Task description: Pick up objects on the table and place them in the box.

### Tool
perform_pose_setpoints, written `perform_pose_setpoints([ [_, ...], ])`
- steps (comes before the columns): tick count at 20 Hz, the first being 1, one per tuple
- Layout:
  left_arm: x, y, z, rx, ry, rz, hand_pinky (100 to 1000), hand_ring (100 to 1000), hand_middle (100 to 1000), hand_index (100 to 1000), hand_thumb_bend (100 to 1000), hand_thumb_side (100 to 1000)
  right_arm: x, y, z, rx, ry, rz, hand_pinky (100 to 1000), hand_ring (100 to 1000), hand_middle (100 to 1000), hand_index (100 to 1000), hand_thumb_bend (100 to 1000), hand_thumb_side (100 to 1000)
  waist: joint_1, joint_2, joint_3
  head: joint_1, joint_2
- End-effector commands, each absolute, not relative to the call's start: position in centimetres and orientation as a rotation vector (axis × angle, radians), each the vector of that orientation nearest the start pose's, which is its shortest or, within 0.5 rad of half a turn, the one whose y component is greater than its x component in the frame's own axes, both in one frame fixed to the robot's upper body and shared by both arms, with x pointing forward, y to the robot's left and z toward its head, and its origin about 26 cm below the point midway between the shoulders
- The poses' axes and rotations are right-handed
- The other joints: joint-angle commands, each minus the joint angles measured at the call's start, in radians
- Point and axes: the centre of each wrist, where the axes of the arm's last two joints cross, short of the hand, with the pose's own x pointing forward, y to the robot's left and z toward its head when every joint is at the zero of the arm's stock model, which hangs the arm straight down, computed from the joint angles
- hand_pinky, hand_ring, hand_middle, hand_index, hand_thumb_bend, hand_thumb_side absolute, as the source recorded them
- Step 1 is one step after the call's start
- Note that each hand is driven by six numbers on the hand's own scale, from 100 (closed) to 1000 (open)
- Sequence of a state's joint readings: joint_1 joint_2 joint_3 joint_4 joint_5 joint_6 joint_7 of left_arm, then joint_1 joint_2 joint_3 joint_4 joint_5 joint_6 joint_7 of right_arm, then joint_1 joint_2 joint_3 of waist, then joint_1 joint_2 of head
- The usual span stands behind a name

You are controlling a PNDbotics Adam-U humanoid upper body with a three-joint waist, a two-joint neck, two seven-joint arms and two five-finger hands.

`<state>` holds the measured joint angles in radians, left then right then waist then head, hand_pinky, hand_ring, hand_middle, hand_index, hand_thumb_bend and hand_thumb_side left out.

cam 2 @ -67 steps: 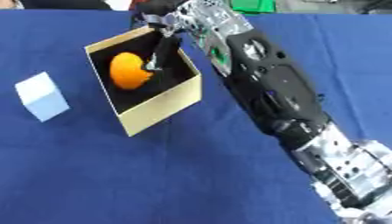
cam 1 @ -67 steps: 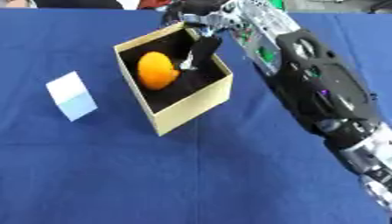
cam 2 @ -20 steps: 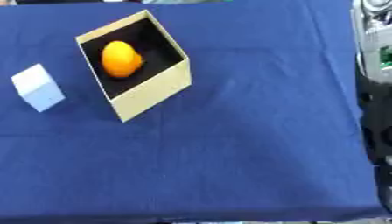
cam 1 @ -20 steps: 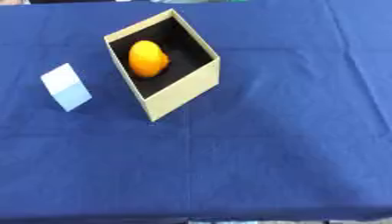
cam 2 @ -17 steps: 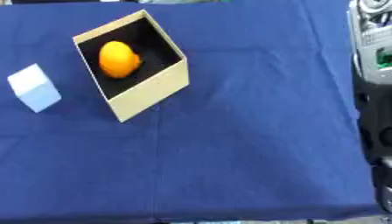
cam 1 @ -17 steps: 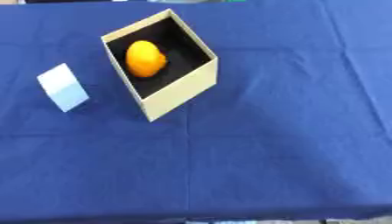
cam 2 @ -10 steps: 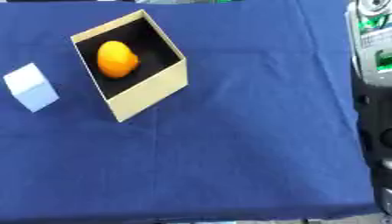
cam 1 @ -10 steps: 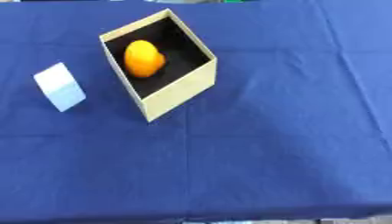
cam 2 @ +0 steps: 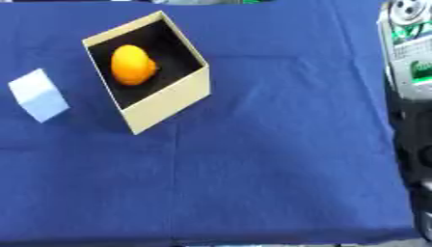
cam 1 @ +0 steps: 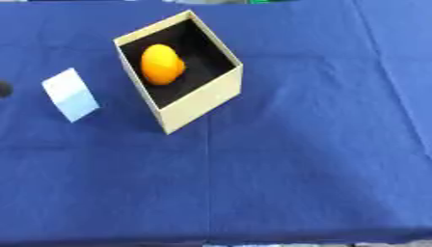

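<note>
Well, just one loose item out on the blue table (cam 1: 295, 144): a pale block (cam 1: 71, 94), sitting at about 9 o'clock from the box (cam 1: 202, 99), close by but not touching. Looks tilted, long axis running roughly 11 to 5. Orange (cam 1: 162, 64) already down inside the box, toward its 10 o'clock wall. Probably a job for the left side, since the block lies way over at 9 o'clock and the only arm showing is the right arm (cam 2: 409, 58), cut off at the 3 o'clock edge of the right eye view. Right hand's fingers not visible, so can't tell whether they are apart or curled. Also a small dark blob (cam 1: 3, 89) at the 9 o'clock edge, impossible to make out.
</note>
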<state>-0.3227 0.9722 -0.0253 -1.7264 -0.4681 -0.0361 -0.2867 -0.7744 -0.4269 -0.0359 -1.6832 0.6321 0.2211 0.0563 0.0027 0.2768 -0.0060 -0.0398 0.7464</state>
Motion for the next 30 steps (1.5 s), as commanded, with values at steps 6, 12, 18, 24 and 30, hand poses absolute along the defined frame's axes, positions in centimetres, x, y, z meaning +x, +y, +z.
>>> perform_pose_setpoints([
  [6, 33.0, 38.4, 25.4, 1.026, -1.405, -1.467, 875, 852, 829, 946, 959, 1000, 37.0, -25.7, 31.2, -1.025, -2.109, 0.608, 904, 1000, 834, 960, 100, 699, 0.016, -0.016, -0.002, 0.012, -0.013],
  [12, 33.8, 37.6, 25.2, 1.004, -1.392, -1.494, 890, 860, 839, 950, 991, 1000, 37.0, -25.5, 31.1, -1.006, -2.109, 0.612, 904, 1000, 834, 963, 100, 700, 0.02, -0.015, -0.005, 0.017, -0.012],
  [18, 34.7, 36.6, 25.7, 0.981, -1.402, -1.52, 924, 885, 857, 954, 1000, 1000, 36.9, -25.3, 31.1, -0.994, -2.115, 0.613, 904, 1000, 835, 964, 100, 700, 0.021, -0.013, -0.009, -0.007, -0.012],
  [24, 35.2, 35.9, 26.4, 0.941, -1.38, -1.562, 942, 910, 887, 929, 1000, 1000, 36.9, -25.1, 31.0, -0.988, -2.117, 0.618, 904, 1000, 834, 963, 100, 700, 0.026, -0.013, -0.008, -0.017, -0.01],
  [30, 36.3, 37.1, 25.6, 0.986, -1.276, -1.536, 951, 920, 892, 937, 1000, 1000, 36.8, -25.3, 30.7, -0.986, -2.109, 0.628, 905, 1000, 835, 964, 100, 701, 0.035, -0.016, 0.008, -0.027, -0.003],
])
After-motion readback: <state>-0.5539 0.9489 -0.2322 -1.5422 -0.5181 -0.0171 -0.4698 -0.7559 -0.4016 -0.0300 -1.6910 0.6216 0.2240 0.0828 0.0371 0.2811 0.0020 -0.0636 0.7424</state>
